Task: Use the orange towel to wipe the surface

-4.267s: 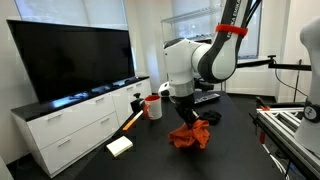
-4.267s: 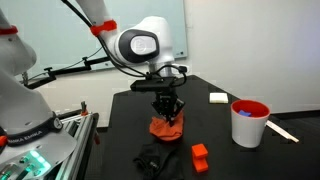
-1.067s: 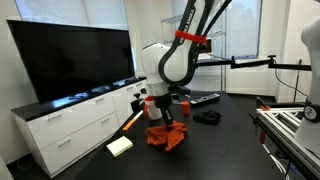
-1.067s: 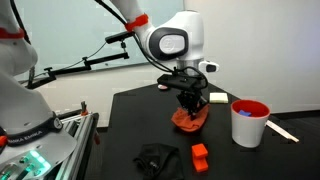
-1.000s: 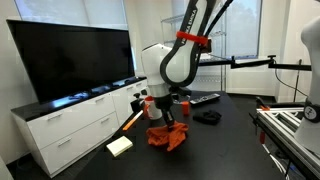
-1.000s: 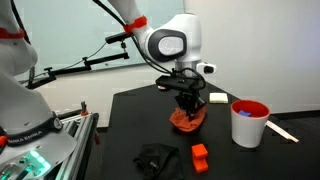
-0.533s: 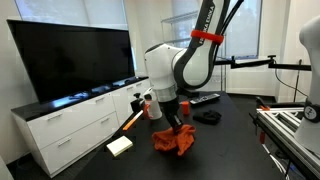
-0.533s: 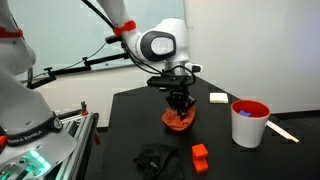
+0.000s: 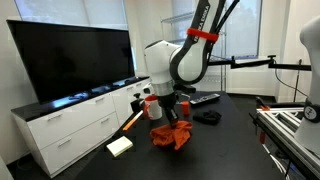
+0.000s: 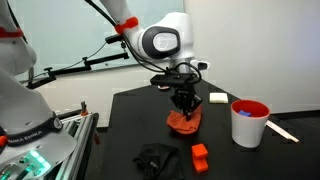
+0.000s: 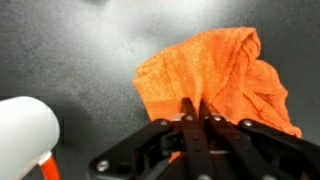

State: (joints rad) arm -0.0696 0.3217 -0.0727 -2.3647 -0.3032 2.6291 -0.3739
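Since the earliest frames the gripper (image 11: pixel 197 105) had dragged its load across the table (image 10: pixel 128 115), rightward toward the white cup (image 10: pixel 248 122). Its fingers were pressed together on a fold of the orange towel (image 11: pixel 215 72). They held it low, so the crumpled, nubbly cloth bunched on the smooth dark top, likely to keep wiping contact.

On the desk (image 10: pixel 135 115) lie one orange towel (image 10: pixel 183 122), one white cup (image 10: pixel 249 123) with a red rim, one small orange block (image 10: pixel 200 156), one crumpled black cloth (image 10: pixel 152 158), one white pad (image 10: pixel 217 98) and one wooden stick (image 10: pixel 281 131). Nearby stands one television (image 9: pixel 70 58) on one white cabinet (image 9: pixel 70 125).
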